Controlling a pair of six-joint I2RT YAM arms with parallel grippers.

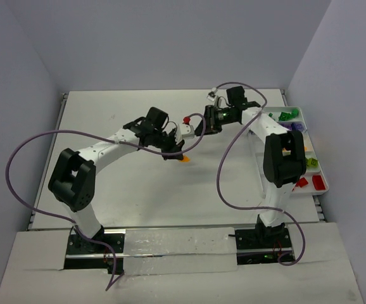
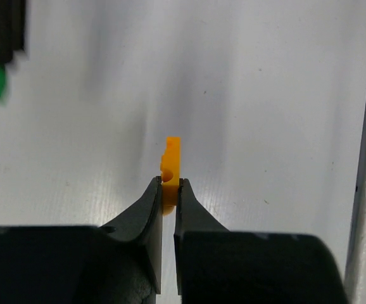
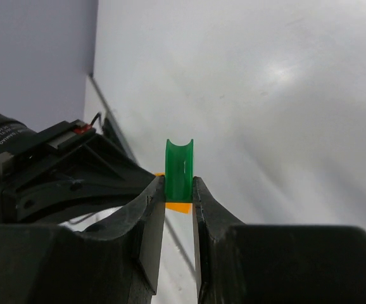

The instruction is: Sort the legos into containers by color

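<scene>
Orange plastic lego brick [image 2: 171,166] is pinched edge-on in the left hand [image 2: 170,184], jaws narrow, over the white worktop [image 2: 265,126]. Green plastic lego brick [image 3: 179,166] is clamped upright in the right hand [image 3: 179,185] (curved notch on its top edge). Both hands sit close together over mid-worktop, well apart from the long white divided tray [image 1: 318,166] at the right edge. Its compartments hold green bricks [image 1: 287,116], purple bricks [image 1: 295,127], lime-yellow bricks [image 1: 311,162] and red bricks [image 1: 302,182], far to near. Small red ball [image 1: 186,120] shows on the left wrist; it's part of the robot.
</scene>
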